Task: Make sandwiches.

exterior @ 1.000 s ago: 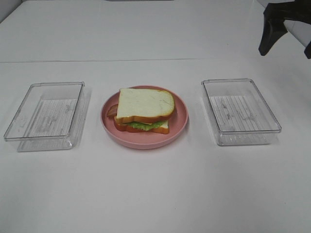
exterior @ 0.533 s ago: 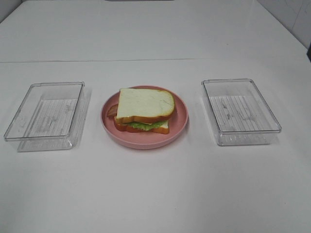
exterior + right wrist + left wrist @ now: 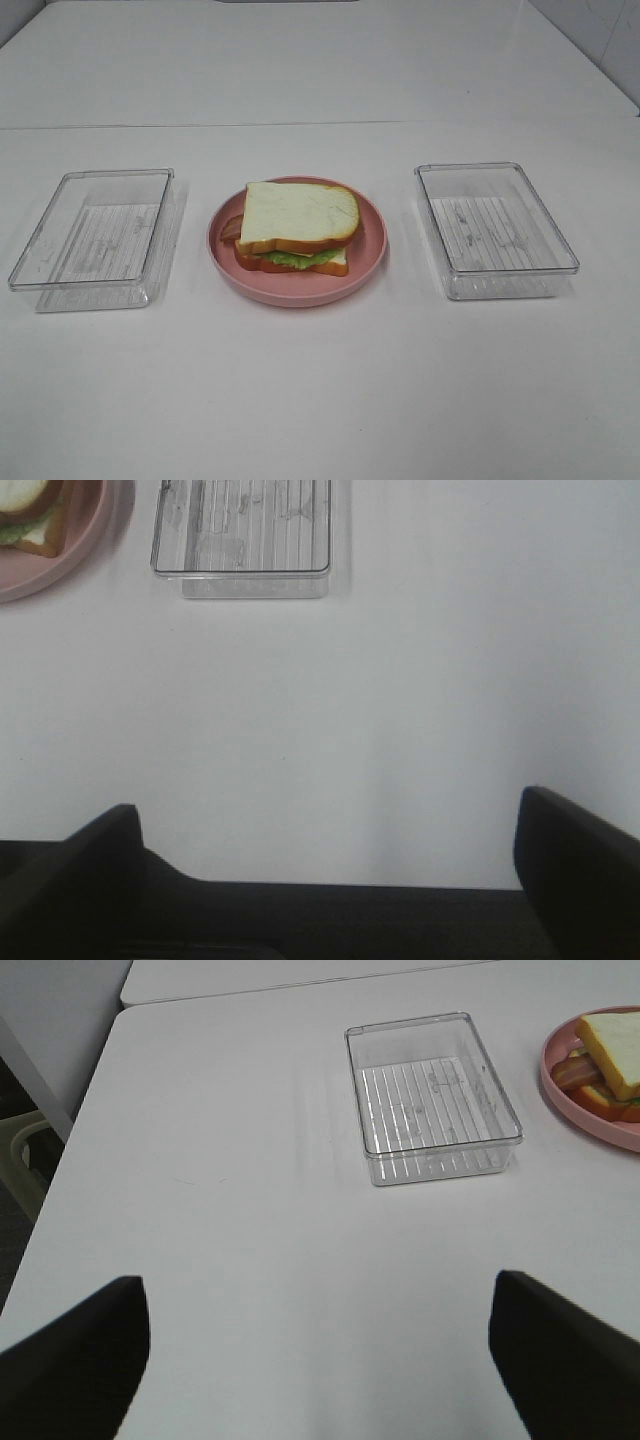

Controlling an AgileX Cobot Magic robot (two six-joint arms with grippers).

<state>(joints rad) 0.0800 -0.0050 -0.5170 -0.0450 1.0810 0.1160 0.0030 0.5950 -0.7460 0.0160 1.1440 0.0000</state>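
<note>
One sandwich (image 3: pixel 297 230) sits assembled on a pink round plate (image 3: pixel 372 250) in the middle of the white table (image 3: pixel 320 400), roughly midway between the table's left and right edges. Its top slice of white bread with an orange-brown crust lies flat, covering most of the stack. Green lettuce and a sliver of yellow cheese peek out along the near side, above the bottom slice, and reddish-brown bacon strips jut from the left side inside the plate's rim. The stack sits a little toward the left of the plate, leaving bare pink on the right.

Two clear plastic trays flank the plate, both apart from it: the left tray (image 3: pixel 40 275) toward the table's left edge and the right tray (image 3: pixel 560 260) toward the right edge. Each has a ribbed bottom.

Neither arm appears in the high view. In the left wrist view the left gripper (image 3: pixel 320 1360) hangs over bare table near the left edge, its dark fingers spread wide with nothing between them. In the right wrist view the right gripper (image 3: pixel 325 865) likewise stands spread wide and holds nothing, over bare table beside the right tray.
</note>
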